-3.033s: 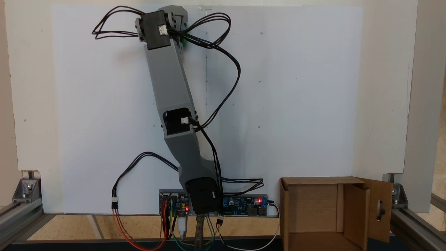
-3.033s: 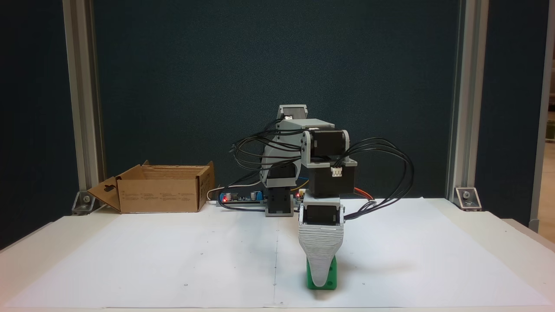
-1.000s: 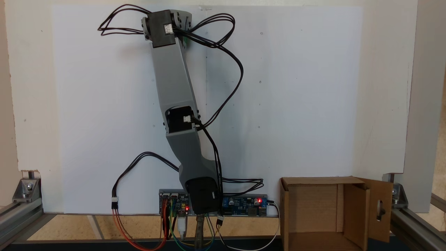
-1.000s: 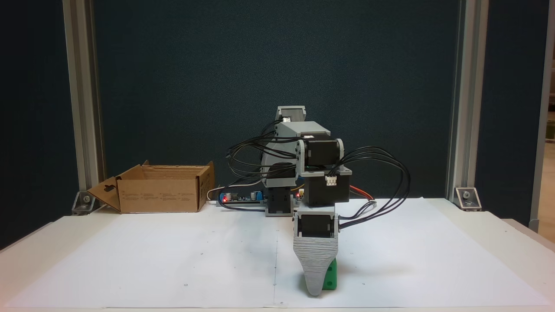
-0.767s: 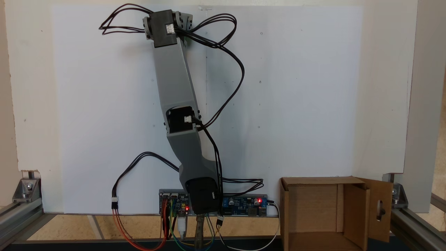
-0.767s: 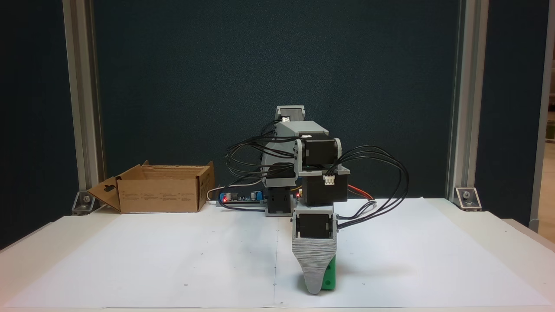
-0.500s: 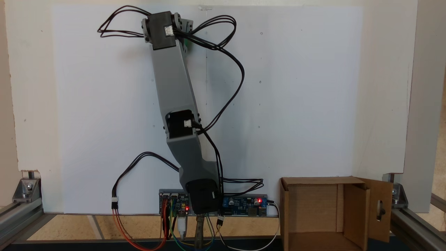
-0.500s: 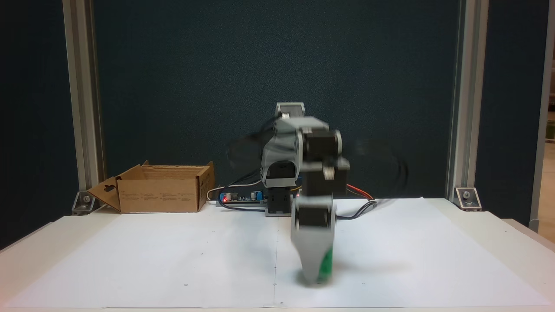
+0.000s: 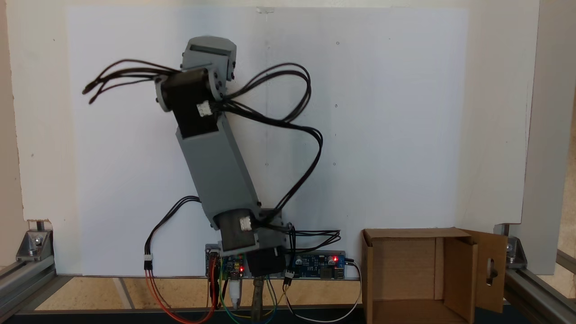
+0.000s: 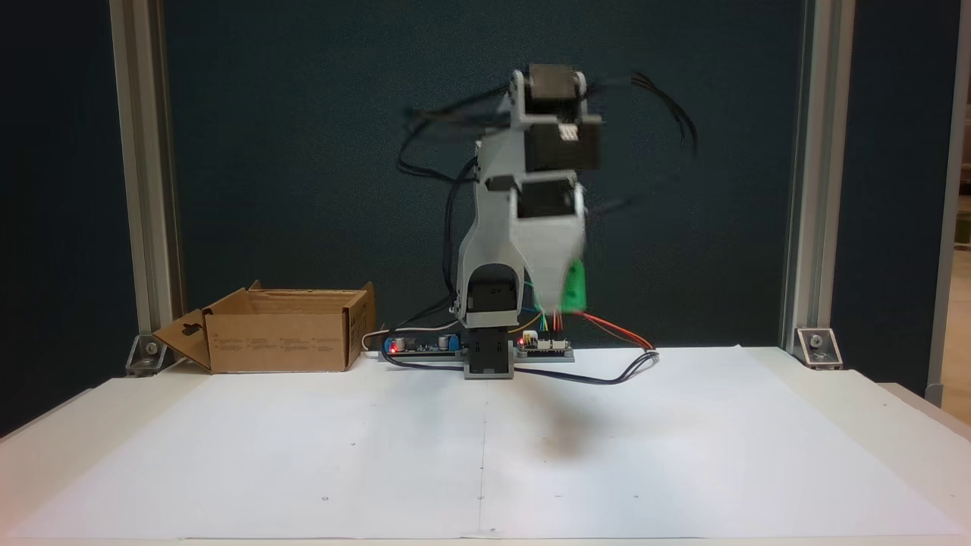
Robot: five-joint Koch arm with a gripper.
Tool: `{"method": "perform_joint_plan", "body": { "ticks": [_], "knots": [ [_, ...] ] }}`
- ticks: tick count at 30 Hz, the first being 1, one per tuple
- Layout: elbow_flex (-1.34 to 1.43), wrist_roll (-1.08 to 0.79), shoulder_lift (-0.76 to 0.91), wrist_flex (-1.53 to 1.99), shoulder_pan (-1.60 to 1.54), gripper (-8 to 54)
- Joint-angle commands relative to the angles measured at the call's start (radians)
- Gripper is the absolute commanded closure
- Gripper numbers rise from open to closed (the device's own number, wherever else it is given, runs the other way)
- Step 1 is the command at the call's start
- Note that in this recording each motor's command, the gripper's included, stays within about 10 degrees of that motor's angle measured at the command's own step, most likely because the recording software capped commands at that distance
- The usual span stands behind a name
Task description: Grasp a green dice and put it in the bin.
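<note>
Gripper (image 10: pixel 565 299) pinches the dice (image 10: pixel 574 287), airborne well above the paper, far from the bin (image 10: pixel 281 341). Blurred. Dice judged light, rigid, slick plastic; best held on opposite flat faces, since rounded edges could slip.

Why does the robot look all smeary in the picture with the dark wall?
In the fixed view facing the dark wall, the raised gripper, green dice and cables are motion-blurred; the cardboard box is sharp. In the fixed view from above, just the cable loops look soft.

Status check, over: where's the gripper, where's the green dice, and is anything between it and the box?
Gripper raised high, shut on the green dice, image blurred. Box open by the arm's base. Nothing between them.
</note>
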Motion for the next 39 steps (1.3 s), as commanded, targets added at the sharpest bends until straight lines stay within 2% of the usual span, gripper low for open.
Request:
{"method": "perform_joint_plan", "body": {
  "ticks": [1, 7, 12, 16, 21, 27, 35, 39],
  "knots": [
    [-0.015, 0.044, 0.1, 0.038, 0.031, 34.1],
    [0.301, -0.155, 0.408, -0.186, 0.357, 34.1],
    [0.433, -0.359, 0.512, -0.242, 0.701, 34.1],
    [0.43, -0.524, 0.515, -0.239, 0.986, 34.1],
    [0.407, -0.721, 0.499, -0.247, 1.353, 34.1],
    [0.325, -0.887, 0.348, -0.258, 1.773, 34.1],
    [0.331, -1.019, 0.13, -0.379, 2.006, 34.1],
    [0.4, -1.051, 0.095, -0.39, 2.025, 34.1]
  ]
}}
